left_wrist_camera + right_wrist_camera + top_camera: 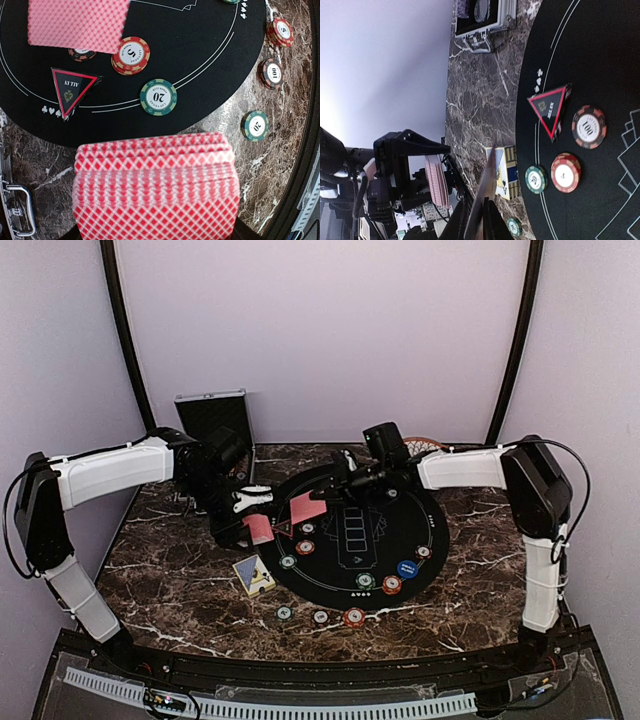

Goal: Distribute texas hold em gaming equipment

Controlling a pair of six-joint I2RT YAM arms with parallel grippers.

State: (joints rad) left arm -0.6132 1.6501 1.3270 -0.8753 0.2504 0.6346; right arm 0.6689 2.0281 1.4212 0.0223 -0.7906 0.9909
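1. Step in hand: dealing cards. The single card [308,508] hangs over the left part of the round black mat [400,530], just beside the deck [155,185]. It appears to be one card separated for dealing.
2. Left gripper [243,527]: closed on the deck, holding it above the spot where the mat's left rim meets the marble table [180,590].
3. Right gripper [479,220]: pinches the single card. The right wrist view shows the card edge-on between the fingers.
4. Next move, as a judgement: carry the single card to a player position on the mat, lay it flat and release it. The path must pass clear of the triangle marker [70,90] and the chips below it. The pinch must hold one card only.
5. Appearance of the cards: the deck has a red diamond-lattice back and is slightly fanned, its upper edges stepped. The single card has the same back. Its face is not visible.
6. Other equipment:
   - The triangle marker, black with a red edge, lies on the mat near the left rim.
   - A red chip [131,55] and a green chip [158,96] lie close by on the mat.
   - Further chips lie along the near rim, some off the mat on the marble.
7. A card box [253,575] lies on the marble just beside the mat. The silver case [212,420] stands open at the far left.
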